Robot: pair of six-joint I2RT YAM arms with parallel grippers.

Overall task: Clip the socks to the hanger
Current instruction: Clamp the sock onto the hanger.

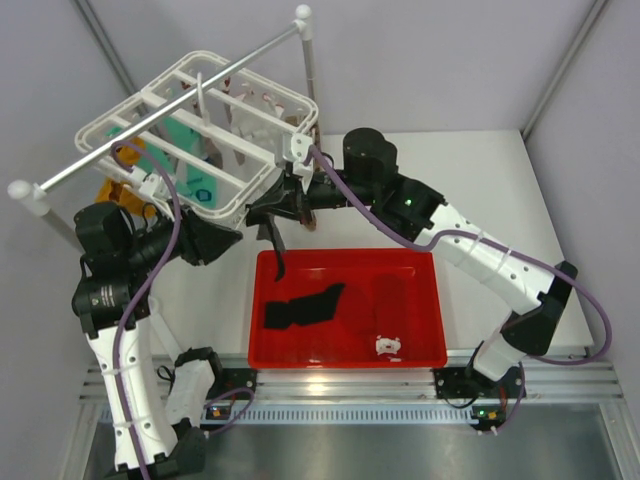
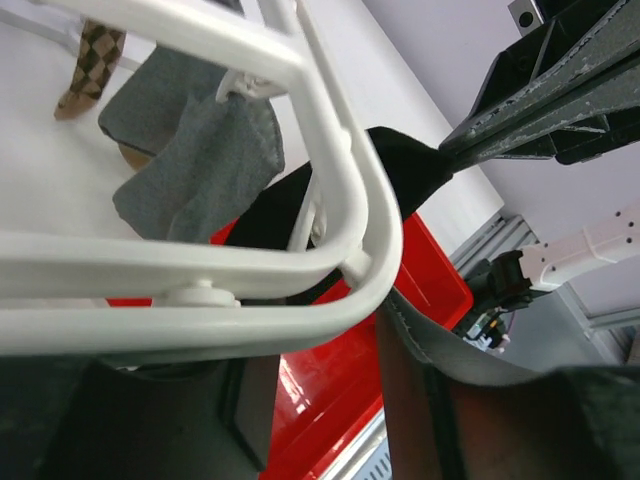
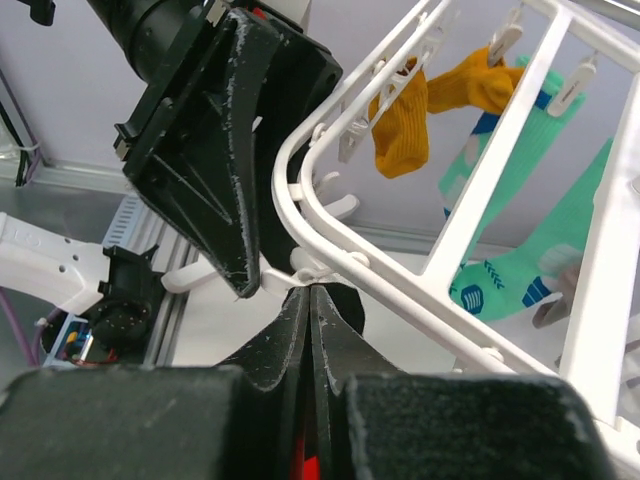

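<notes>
The white slatted hanger [image 1: 215,95] hangs from a metal rail at the back left. My right gripper [image 1: 287,205] is at the hanger's near corner, shut on a black sock [image 1: 278,255] that dangles to the red bin's back rim. In the right wrist view its jaws [image 3: 315,292] meet just under a white clip [image 3: 318,268], with the black sock [image 3: 345,305] behind the tips. My left gripper [image 1: 225,240] is open, with the hanger's corner [image 2: 385,250] across its fingertips [image 2: 290,345]. The black sock [image 2: 400,165] shows behind that corner. Another black sock [image 1: 300,305] and a dark red sock [image 1: 390,295] lie in the bin.
The red bin [image 1: 345,358] sits at the table's near middle, with a small white piece [image 1: 388,347] inside. Teal socks [image 3: 510,270], an orange sock [image 3: 400,130] and grey socks [image 2: 190,150] hang clipped on the hanger. The rail's white-capped poles [image 1: 303,15] stand behind.
</notes>
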